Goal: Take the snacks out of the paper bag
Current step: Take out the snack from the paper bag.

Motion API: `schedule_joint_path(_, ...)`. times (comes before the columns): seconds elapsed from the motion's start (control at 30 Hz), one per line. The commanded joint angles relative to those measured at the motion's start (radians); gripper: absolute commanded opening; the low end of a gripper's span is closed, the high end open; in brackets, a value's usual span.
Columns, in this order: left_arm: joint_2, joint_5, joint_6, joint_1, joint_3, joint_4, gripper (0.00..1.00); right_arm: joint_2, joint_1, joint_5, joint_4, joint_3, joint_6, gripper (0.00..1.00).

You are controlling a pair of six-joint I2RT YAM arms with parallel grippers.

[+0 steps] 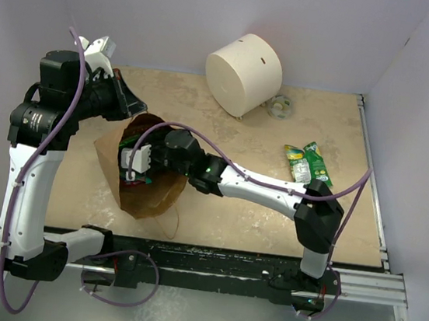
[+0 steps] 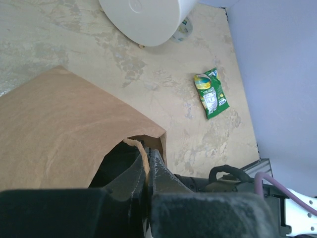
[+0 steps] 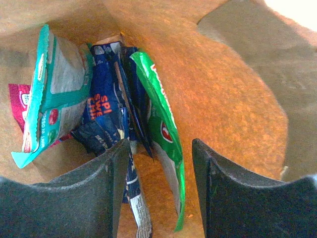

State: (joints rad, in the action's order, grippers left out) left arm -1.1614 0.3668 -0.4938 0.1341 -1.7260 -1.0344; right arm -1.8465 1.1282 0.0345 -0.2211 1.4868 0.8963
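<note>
The brown paper bag is at mid-left, mouth toward the right arm. My left gripper is shut on the bag's rim and holds the mouth up. My right gripper is open inside the bag. A green packet hangs between its fingers, with a dark blue packet at the left finger. A teal packet and a red packet lie further left. Two green packets lie out on the table at the right; one shows in the left wrist view.
A big white cylinder stands at the back centre, with a small clear tape roll beside it. Purple walls close the table at back and right. A metal rail runs along the near edge.
</note>
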Motion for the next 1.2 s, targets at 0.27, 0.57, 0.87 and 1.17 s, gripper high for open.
schedule_joint_path(0.27,0.024,0.016,0.015,0.005,-0.053,0.030,0.00,-0.085,-0.031,-0.057,-0.088,0.121,0.044,0.54)
schedule_joint_path(0.57,0.045,0.004,0.014,0.006,-0.033,0.027,0.00,-0.170,-0.038,-0.075,-0.135,0.168,0.053,0.43)
schedule_joint_path(0.87,0.038,-0.065,0.032,0.006,-0.058,-0.008,0.00,-0.199,-0.045,-0.066,-0.120,0.211,0.025,0.06)
schedule_joint_path(1.17,0.041,-0.176,0.029,0.006,-0.078,-0.014,0.00,-0.086,-0.045,-0.068,-0.152,0.149,-0.050,0.00)
